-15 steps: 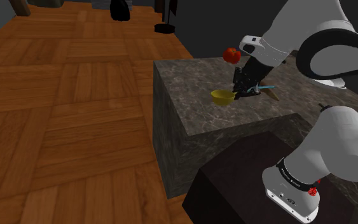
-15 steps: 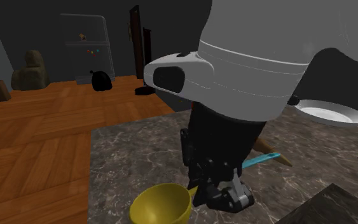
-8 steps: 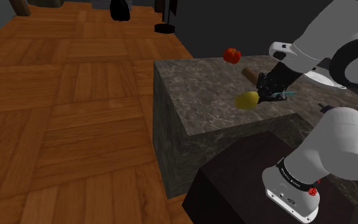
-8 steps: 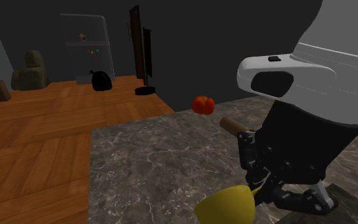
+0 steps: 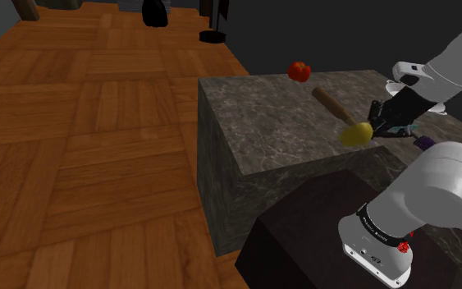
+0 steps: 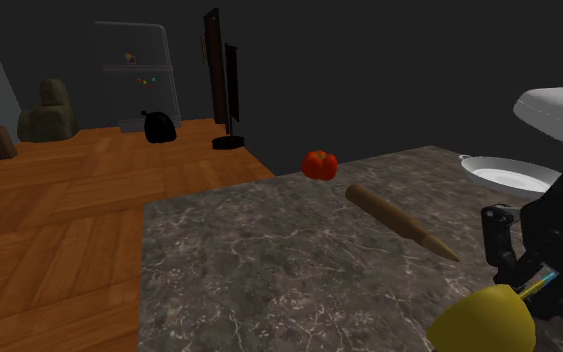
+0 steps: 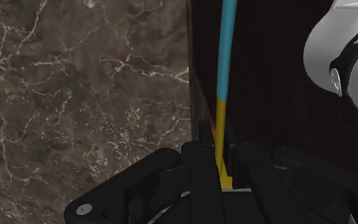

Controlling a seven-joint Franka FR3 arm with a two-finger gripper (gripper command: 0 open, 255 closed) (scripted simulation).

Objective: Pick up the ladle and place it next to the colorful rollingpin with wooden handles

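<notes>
Shoulder view: your black pincer (image 5: 383, 126) is clamped tight on the thin handle of the yellow-bowled, blue-tipped ladle (image 5: 356, 134). The ladle's bowl hangs at 4 o'clock of the brown tapered rolling pin (image 5: 331, 105), just beside its near end, above the dark marble surface (image 5: 253, 115); you cannot tell whether the bowl touches the pin. Second exterior view: you find the red tomato (image 6: 319, 164) at 10 o'clock of the pin and the white pan (image 6: 509, 176) at 2 o'clock. Wrist view: both fingers (image 7: 203, 143) press the handle, which runs over the seam between surface and dark stand (image 7: 266, 76)
</notes>
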